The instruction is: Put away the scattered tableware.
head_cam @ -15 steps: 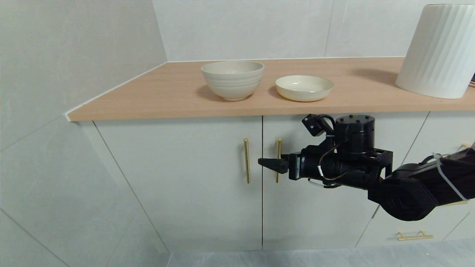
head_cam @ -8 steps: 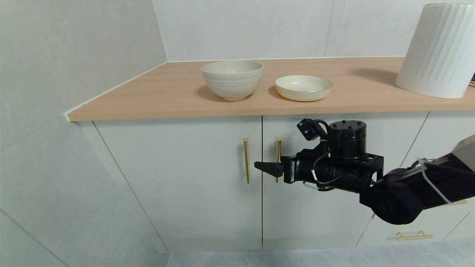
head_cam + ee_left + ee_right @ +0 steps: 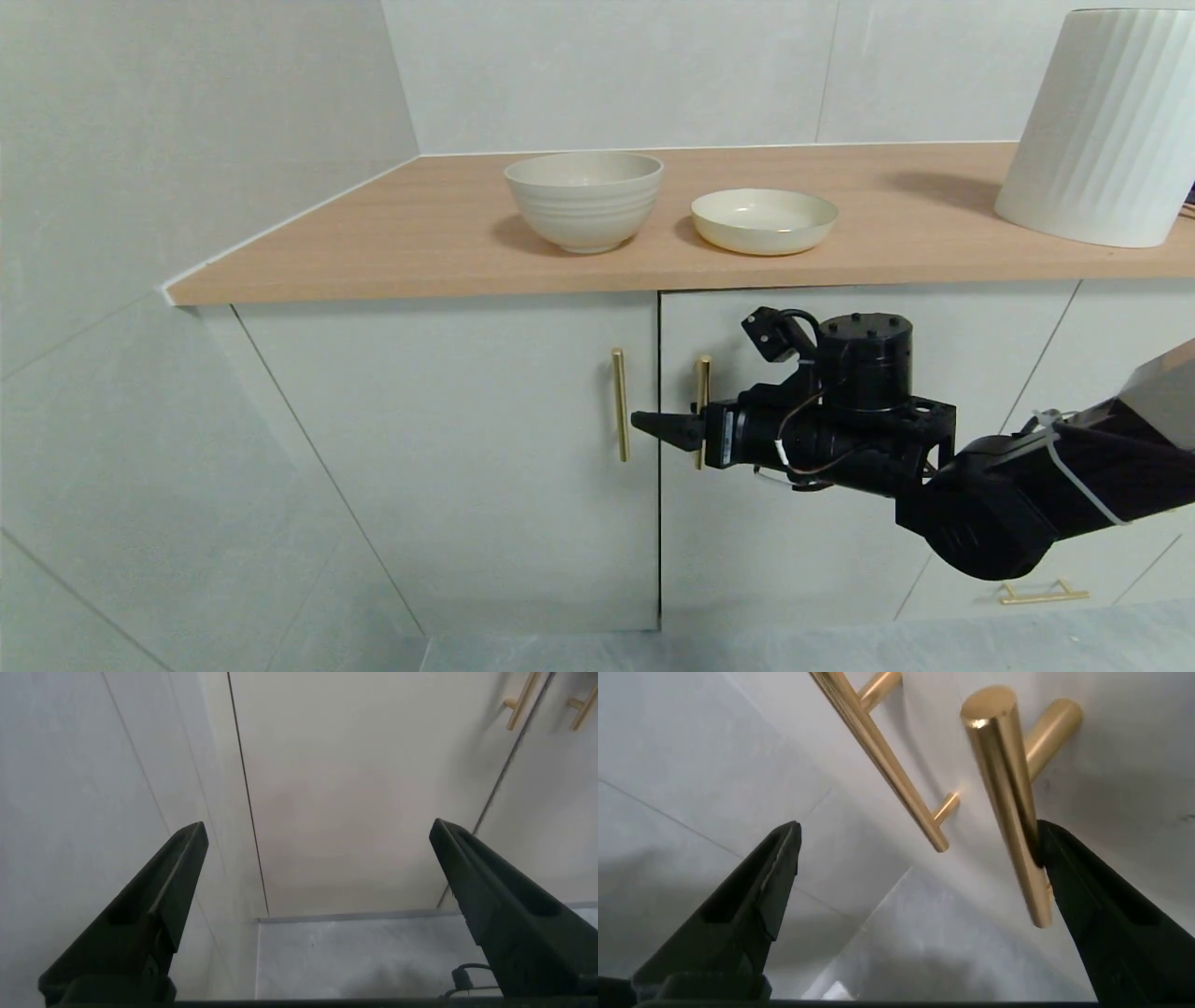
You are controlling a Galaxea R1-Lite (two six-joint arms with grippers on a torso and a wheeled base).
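Observation:
A cream ribbed bowl (image 3: 583, 201) and a shallow cream dish (image 3: 764, 220) stand side by side on the wooden counter (image 3: 420, 243). Below them are two cabinet doors with vertical gold handles, the left handle (image 3: 620, 404) and the right handle (image 3: 701, 411). My right gripper (image 3: 653, 426) is level with these handles, right in front of them. In the right wrist view it (image 3: 917, 835) is open, and the right handle (image 3: 1008, 793) runs between its fingers, close to one finger (image 3: 1102, 924). My left gripper (image 3: 320, 829) is open and empty, low before the cabinet front.
A tall white ribbed cylinder (image 3: 1102, 131) stands on the counter at the right. A tiled wall (image 3: 140, 280) closes the left side. A small gold drawer pull (image 3: 1041, 592) sits low on the right. Grey floor (image 3: 355, 961) lies below the cabinets.
My right gripper has moved left and slightly down, starting to pull the right door open. The bowl and dish have not moved.

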